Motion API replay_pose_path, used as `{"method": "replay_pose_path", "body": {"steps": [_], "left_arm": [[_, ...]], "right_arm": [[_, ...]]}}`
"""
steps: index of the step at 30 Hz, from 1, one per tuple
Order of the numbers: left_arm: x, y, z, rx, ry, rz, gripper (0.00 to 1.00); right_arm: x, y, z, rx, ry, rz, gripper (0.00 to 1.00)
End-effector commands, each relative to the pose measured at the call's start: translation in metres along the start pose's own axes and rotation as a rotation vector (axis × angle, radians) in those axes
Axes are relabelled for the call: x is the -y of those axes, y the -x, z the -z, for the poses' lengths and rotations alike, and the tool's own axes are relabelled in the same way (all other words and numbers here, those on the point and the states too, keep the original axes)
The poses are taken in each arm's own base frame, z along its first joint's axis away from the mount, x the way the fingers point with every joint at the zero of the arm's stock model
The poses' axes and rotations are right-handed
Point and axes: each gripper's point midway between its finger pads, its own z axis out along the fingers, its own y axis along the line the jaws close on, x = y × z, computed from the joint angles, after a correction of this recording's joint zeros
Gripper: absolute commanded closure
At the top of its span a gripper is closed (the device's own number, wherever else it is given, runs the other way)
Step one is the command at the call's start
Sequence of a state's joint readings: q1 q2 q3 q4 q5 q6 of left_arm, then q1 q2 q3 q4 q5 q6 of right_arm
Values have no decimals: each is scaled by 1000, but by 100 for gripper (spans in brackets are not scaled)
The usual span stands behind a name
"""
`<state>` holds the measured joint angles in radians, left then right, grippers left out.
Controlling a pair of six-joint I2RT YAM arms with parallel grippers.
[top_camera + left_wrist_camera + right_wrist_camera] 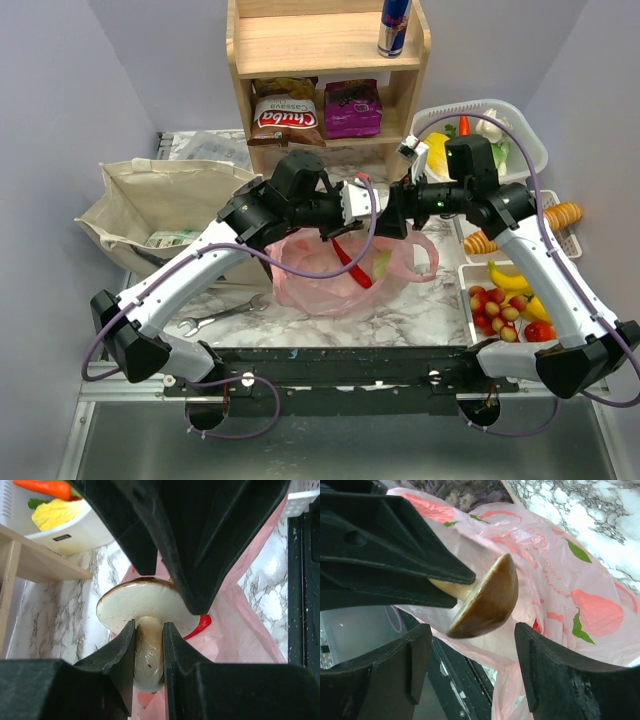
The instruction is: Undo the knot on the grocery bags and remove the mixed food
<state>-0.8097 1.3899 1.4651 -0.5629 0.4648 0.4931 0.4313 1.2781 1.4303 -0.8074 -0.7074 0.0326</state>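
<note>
My left gripper (148,630) is shut on the pale stem of a mushroom (142,607) and holds it in the air above the pink grocery bag (330,285). My right gripper (472,665) is open, one finger on each side of the mushroom's brown cap (487,597), and touches neither side. The two grippers meet tip to tip over the bag. A red pepper (352,265) lies inside the bag, whose mouth gapes and whose handle loop (428,255) hangs loose to the right. I see no knot. The beige canvas tote (160,200) lies at the left.
Behind the arms stands a wooden shelf (330,50) with a Chuba bag (285,115), a purple packet (352,108) and a can (394,25). A white basket (530,140) and a fruit tray (468,290) sit at the right. A wrench (215,318) lies front left.
</note>
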Motion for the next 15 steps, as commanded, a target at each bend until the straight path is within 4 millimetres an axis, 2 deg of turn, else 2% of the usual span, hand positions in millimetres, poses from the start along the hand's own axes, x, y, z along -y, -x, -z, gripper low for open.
{"method": "replay_pose_path", "body": {"steps": [1,2,8,12,13,15], "left_arm": [[-4,32,6,63,26,-22,100],[-3,34,6,66,27,-29,100],[-7,36,4,27,84,-59,100],[-8,40,1,5,99,-55,78],[-8,40,0,1,96,-56,70],[-7,40,-1,-5,95,-51,49]], "right_arm": [[3,10,-4,34,-23,6,26],[4,11,-5,37,-30,7,28],[16,22,-2,76,-111,18,58],[18,27,-2,96,-120,16,80],[17,28,-3,99,-119,11,85],[17,29,-2,104,-119,4,97]]}}
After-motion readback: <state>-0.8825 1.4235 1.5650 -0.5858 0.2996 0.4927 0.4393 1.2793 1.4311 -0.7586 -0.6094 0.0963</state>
